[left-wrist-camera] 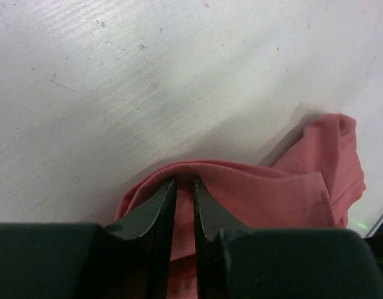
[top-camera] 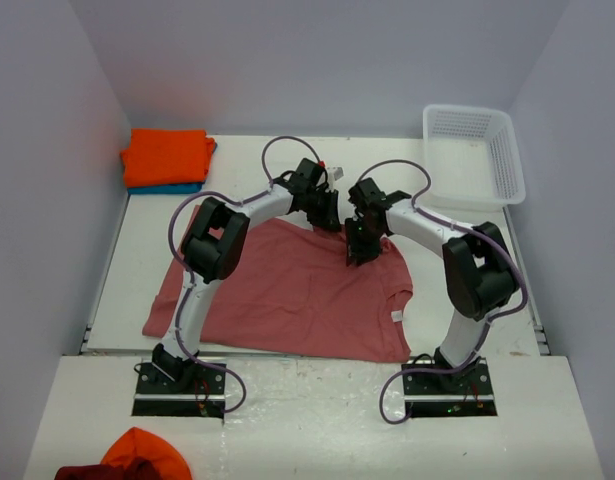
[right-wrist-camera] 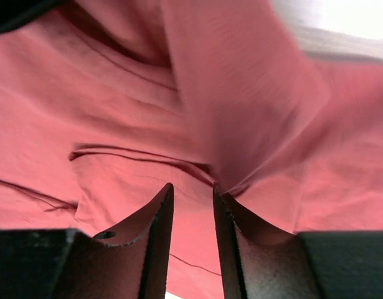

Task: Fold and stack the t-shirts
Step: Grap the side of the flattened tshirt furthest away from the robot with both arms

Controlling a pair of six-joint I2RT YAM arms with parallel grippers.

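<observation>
Currently, the salmon-red t-shirt (top-camera: 287,300) lies spread, lightly creased, on the table (top-camera: 137,260) between both arms, with a small white tag (top-camera: 397,316) near its right edge. Its long axis runs left to right across the table, dipping slightly toward the near right; which end is the collar cannot be determined. The left gripper (left-wrist-camera: 184,182) pinches the bunched far edge, while the right gripper (right-wrist-camera: 192,187) stands parted above the cloth.

White table (top-camera: 117,290) is enclosed on three sides by plain pale-lavender walls (top-camera: 317,60). Scuffed white board (top-camera: 317,420) is set along the near edge. Lit evenly, shadows kept soft.
</observation>
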